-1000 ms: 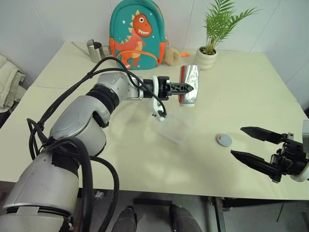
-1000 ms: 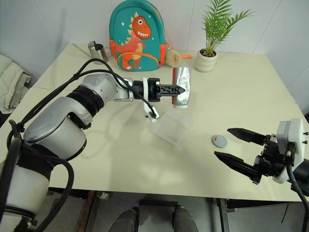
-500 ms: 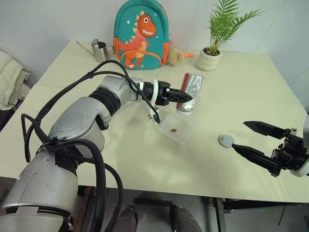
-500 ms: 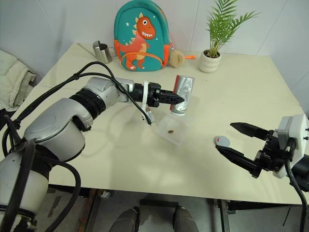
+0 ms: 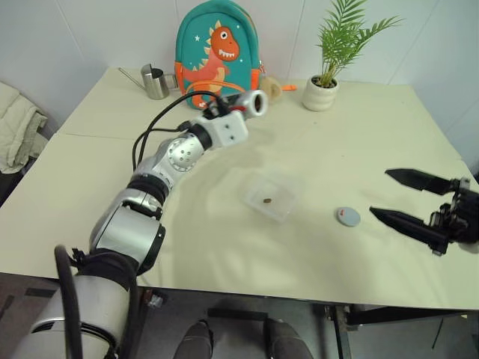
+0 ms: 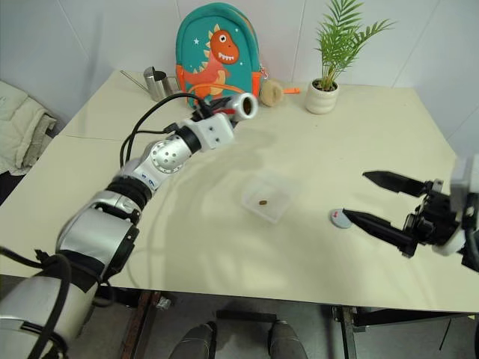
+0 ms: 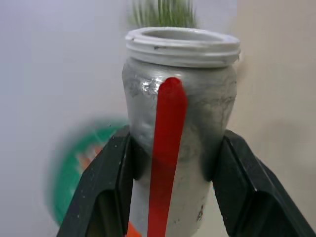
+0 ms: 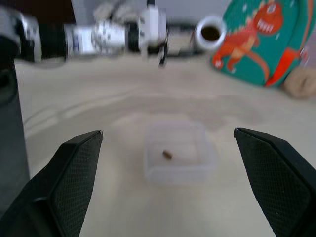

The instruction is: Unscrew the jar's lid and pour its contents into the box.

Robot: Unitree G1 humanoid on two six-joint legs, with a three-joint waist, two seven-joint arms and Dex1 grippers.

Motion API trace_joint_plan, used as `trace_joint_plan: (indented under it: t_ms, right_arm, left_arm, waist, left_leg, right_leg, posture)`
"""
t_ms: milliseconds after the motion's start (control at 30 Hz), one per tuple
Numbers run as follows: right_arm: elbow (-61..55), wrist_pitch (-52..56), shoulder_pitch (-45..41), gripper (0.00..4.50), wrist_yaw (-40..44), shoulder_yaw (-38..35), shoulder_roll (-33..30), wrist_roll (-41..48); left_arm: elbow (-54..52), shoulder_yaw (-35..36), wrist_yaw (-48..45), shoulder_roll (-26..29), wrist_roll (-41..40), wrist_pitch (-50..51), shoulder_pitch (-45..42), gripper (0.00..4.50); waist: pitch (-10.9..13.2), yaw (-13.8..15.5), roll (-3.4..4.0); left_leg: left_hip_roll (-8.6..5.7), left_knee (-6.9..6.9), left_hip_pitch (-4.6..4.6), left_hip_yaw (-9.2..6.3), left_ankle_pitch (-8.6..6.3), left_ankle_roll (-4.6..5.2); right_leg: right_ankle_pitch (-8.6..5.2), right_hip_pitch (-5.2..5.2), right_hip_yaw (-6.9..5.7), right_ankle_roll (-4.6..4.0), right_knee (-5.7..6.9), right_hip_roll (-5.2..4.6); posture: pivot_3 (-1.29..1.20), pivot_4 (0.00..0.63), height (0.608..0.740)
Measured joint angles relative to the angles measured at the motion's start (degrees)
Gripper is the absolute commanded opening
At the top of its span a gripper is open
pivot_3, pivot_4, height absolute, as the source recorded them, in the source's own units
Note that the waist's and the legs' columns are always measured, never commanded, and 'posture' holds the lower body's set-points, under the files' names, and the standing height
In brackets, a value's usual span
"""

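The jar (image 7: 178, 128) is sitting clamped in the left gripper (image 7: 173, 163), lidless and raised over the counter (image 5: 374, 134) near the backpack (image 5: 217, 45), apparently emptied; its 1 pellet (image 5: 266, 200) is lying in the box (image 5: 288, 202) at mid-counter; the lid (image 5: 347, 217) is resting just beside the box; the right gripper (image 5: 415, 202) is hovering spread wide and empty nearby, likely placed to reach the lid.

Bright even light, soft shadows; wrist views blurred w/ motion.
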Motion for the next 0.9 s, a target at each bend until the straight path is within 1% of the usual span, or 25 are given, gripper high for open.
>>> trace_joint_plan:
  t_ms: [100,200,267,367,500,700,767,833,900]
  right_arm:
    - [2.12,0.04,-2.17,4.47,1.07,2.63,0.04,0.01]
    - [4.81,0.04,-8.80,4.47,1.17,5.77,0.49,0.60]
    - [5.58,0.09,-10.76,4.47,1.86,7.29,0.43,0.48]
    - [7.79,0.25,-11.47,4.47,3.51,9.12,-0.15,-0.22]
    - [9.72,0.25,-13.84,4.47,4.54,10.48,-0.75,-1.21]
    - [9.75,0.26,-14.10,4.47,4.97,11.78,-0.78,-2.17]
    - [9.75,0.26,-14.10,4.50,4.89,12.38,-0.77,-2.44]
    - [9.74,0.27,-14.10,4.50,4.82,12.56,-0.77,-2.49]
    - [9.74,0.27,-14.10,4.50,4.77,12.56,-0.77,-2.50]
  left_arm:
    - [-3.44,5.70,-7.07,-0.34,-7.43,6.87,3.63,1.85]
    - [-7.72,10.81,-12.14,-0.88,-14.06,14.41,6.36,1.85]
    - [-9.50,11.49,-13.90,-0.89,-15.40,16.98,8.38,1.85]
    - [-12.06,11.68,-15.63,-1.04,-15.99,20.44,11.83,1.85]
    - [-15.88,13.03,-18.14,-1.93,-18.94,25.19,13.15,1.85]
    - [-19.88,13.08,-19.40,-2.31,-19.26,27.48,15.54,1.85]
    - [-20.82,13.09,-19.67,-2.31,-19.41,28.18,15.93,2.56]
    - [-21.84,13.10,-19.69,-2.31,-19.58,29.07,16.16,3.00]
    - [-22.89,13.20,-19.69,-2.23,-19.82,29.87,16.20,3.70]
  waist:
    - [0.00,0.07,0.00]
    - [-0.01,-0.10,0.01]
    - [-0.02,-0.06,0.04]
    - [-0.03,0.01,0.05]
    - [-0.04,0.07,0.06]
    - [-0.05,-0.04,0.09]
    - [-0.05,-0.04,0.09]
    - [-0.05,-0.02,0.09]
    - [-0.05,0.01,0.09]
  left_leg:
    - [-0.01,0.04,0.07,-0.01,0.08,-0.03]
    - [-0.01,0.05,0.24,-0.01,0.20,-0.03]
    - [0.00,0.05,0.31,-0.02,0.22,-0.02]
    - [-0.01,0.05,0.29,-0.02,0.25,-0.03]
    - [-0.01,0.06,0.28,-0.03,0.25,-0.03]
    - [-0.01,0.06,0.29,-0.03,0.25,-0.03]
    - [-0.01,0.06,0.29,-0.03,0.26,-0.03]
    - [-0.01,0.06,0.29,-0.03,0.27,-0.04]
    - [-0.01,0.06,0.29,-0.03,0.27,-0.03]
  right_leg:
    - [0.01,0.02,0.01,-0.02,0.19,-0.01]
    - [0.13,0.17,0.05,-0.05,0.19,0.00]
    - [0.14,0.20,0.04,-0.07,0.22,0.01]
    - [0.18,0.20,0.05,-0.07,0.21,-0.01]
    - [0.18,0.19,0.04,-0.07,0.21,0.00]
    - [0.19,0.18,0.05,-0.08,0.22,0.00]
    - [0.19,0.18,0.05,-0.09,0.23,0.00]
    - [0.21,0.18,0.06,-0.09,0.22,0.00]
    - [0.21,0.18,0.05,-0.09,0.21,0.00]
  posture:
    - [0.00,0.150,0.740]
    - [0.00,0.150,0.740]
    - [0.00,0.150,0.740]
    - [0.00,0.150,0.740]
    - [0.00,0.150,0.740]
    - [0.00,0.150,0.740]
    - [0.00,0.150,0.740]
    - [0.00,0.150,0.740]
    - [0.00,0.150,0.740]
